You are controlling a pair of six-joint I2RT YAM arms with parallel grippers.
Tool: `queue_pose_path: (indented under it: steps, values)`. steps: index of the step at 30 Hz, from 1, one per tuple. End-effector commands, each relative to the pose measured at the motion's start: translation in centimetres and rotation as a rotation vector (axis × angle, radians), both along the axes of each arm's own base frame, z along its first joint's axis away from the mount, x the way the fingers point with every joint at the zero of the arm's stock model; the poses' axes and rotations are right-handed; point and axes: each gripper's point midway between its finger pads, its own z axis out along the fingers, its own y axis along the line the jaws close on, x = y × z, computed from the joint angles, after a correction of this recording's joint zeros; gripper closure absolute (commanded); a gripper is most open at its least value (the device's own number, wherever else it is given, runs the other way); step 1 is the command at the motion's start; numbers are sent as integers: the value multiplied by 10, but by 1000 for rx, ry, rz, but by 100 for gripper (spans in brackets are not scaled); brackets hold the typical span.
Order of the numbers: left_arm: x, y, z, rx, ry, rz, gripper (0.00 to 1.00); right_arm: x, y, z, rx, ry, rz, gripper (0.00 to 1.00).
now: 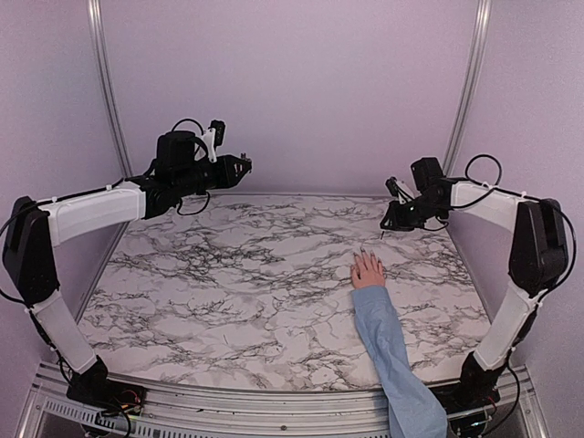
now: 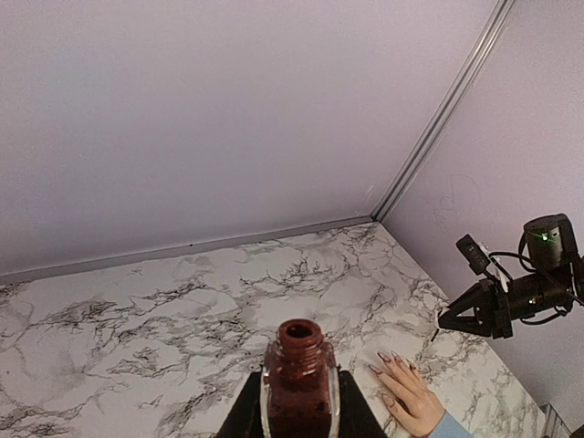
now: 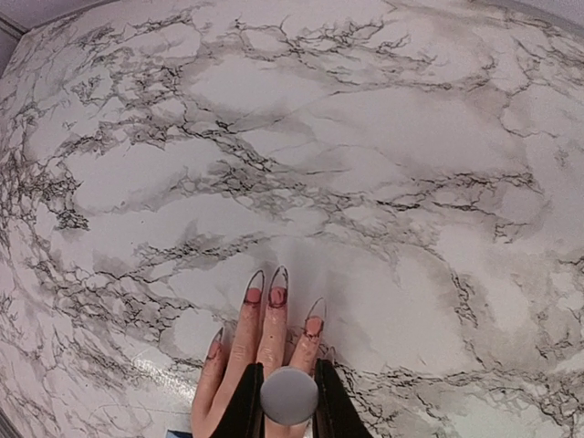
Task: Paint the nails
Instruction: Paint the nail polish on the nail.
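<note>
From the top, my left gripper [image 1: 239,167] hangs well left of the hand [image 1: 368,271]; my right gripper [image 1: 391,222] hovers just beyond its nails [image 1: 363,252]. Left wrist: jaws clamped on an open bottle [image 2: 299,379] of dark red polish [image 2: 300,330]. Right wrist: jaws pinched on a grey cap [image 3: 289,394] over the hand.

Tabletop [image 1: 228,274]: white marble-pattern surface, dark grey veining. Walls [image 1: 292,82] far, left and right: plain pale lilac panels. Aluminium posts at far-left [image 1: 102,91] and far-right [image 1: 470,82] corners. Aluminium rail [image 1: 255,406] along near edge. Light even, diffuse.
</note>
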Motion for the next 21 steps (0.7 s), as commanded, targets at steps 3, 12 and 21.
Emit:
queue_pose_path:
  steps: [3,12,21]
  values:
    - [4,7,23,-13,-52,32,100,22,11,1,-24,-23,0,100]
    - [11,1,10,-17,-20,25,100,59,15,19,-46,-103,-9,100]
    - [23,-6,4,-24,-5,13,100,39,13,-3,-1,-12,19,100]
